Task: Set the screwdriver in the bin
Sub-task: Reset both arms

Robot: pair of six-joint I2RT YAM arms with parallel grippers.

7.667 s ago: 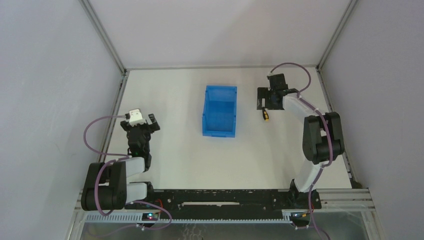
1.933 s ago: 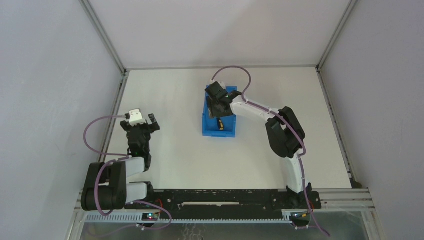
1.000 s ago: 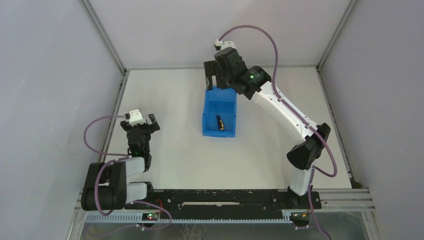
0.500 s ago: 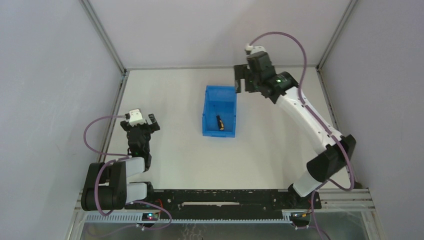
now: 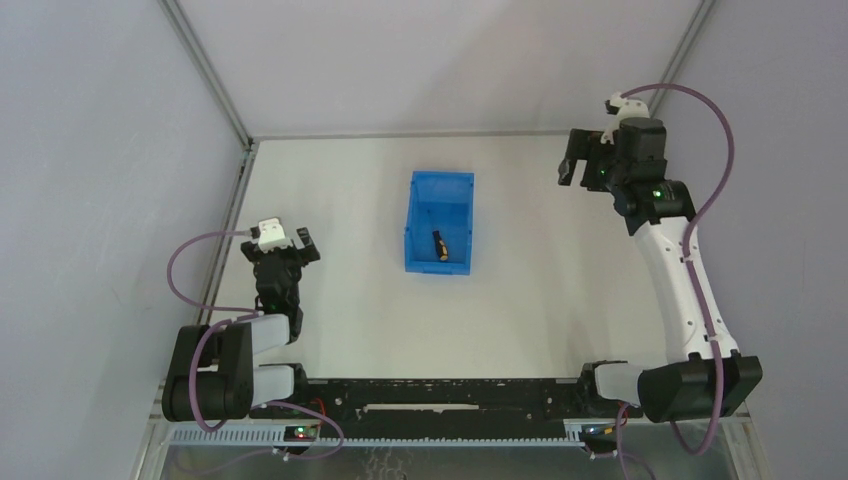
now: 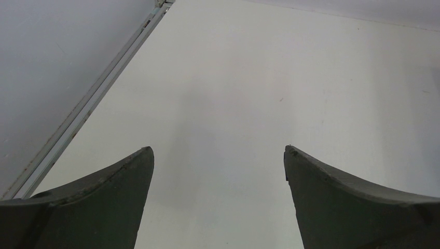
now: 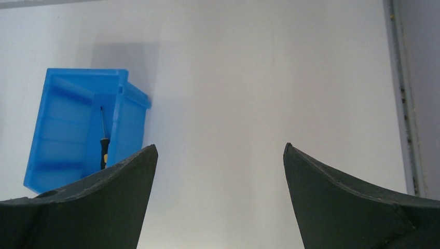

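The blue bin stands in the middle of the white table. The screwdriver lies inside it, black-and-yellow handle toward the near wall. In the right wrist view the bin sits at the left with the screwdriver in it. My right gripper is open and empty, raised high at the far right, well away from the bin; it also shows in its wrist view. My left gripper is open and empty at the near left, over bare table in its wrist view.
Metal frame rails run along the table's left edge and right edge, with grey walls beyond. The right rail also shows in the right wrist view. A cable channel crosses the near edge between the arm bases.
My right arm let the screwdriver go in the bin, then lifted and swung right, from above the bin to the far right corner. The left arm has not moved.
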